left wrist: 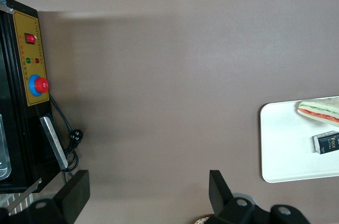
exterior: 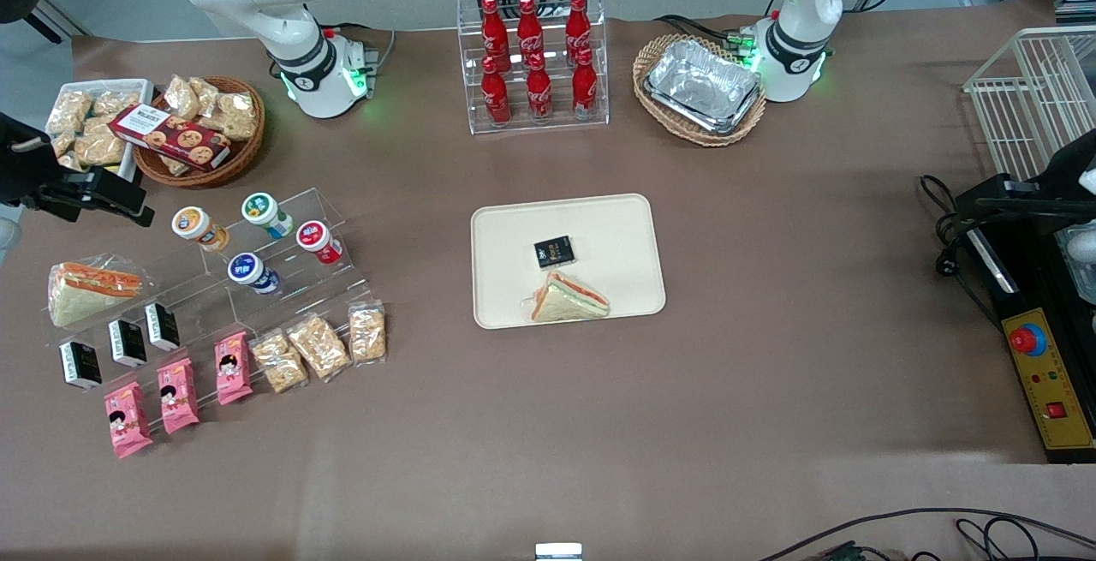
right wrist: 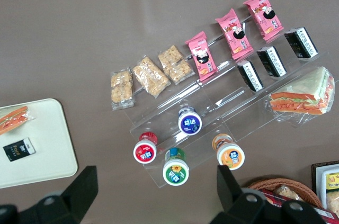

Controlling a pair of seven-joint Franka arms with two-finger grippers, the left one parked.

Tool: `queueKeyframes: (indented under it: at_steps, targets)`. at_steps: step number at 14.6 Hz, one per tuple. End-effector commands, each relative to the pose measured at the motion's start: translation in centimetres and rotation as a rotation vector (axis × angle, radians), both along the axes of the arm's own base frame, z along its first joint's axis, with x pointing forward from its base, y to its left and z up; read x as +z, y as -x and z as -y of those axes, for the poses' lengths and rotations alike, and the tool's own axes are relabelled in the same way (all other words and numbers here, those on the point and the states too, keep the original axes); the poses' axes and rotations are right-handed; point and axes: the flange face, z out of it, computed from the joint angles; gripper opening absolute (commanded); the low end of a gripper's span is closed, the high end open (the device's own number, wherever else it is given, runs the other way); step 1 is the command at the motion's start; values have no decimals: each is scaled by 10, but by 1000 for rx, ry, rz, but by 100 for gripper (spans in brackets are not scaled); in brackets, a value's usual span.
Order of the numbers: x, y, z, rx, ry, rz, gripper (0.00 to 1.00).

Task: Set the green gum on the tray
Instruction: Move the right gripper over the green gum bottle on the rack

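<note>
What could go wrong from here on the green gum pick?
1. The green gum stands close among the red-lidded bottle, blue-lidded bottle and orange-lidded bottle on the clear stepped rack; the open gripper above them might knock or grab a neighbour.
2. The tray already holds a sandwich and a black packet; the bottle could land on them.

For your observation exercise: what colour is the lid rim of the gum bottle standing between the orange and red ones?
Green rim on the green gum; right wrist view shows it best.
</note>
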Motion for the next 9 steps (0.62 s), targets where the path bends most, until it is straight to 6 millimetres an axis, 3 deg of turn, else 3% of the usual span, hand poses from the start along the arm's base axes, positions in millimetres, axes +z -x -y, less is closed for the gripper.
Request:
queueKeyframes:
  at_steps: [1,5,7,9]
  targets:
    - [6,0,-2,-8,-10,17,100]
    - [1,2,-6,47,22,-4,100]
    - [6,12,-8,124,22,-3,100]
    - [-8,28,-5,130,18,-28,100]
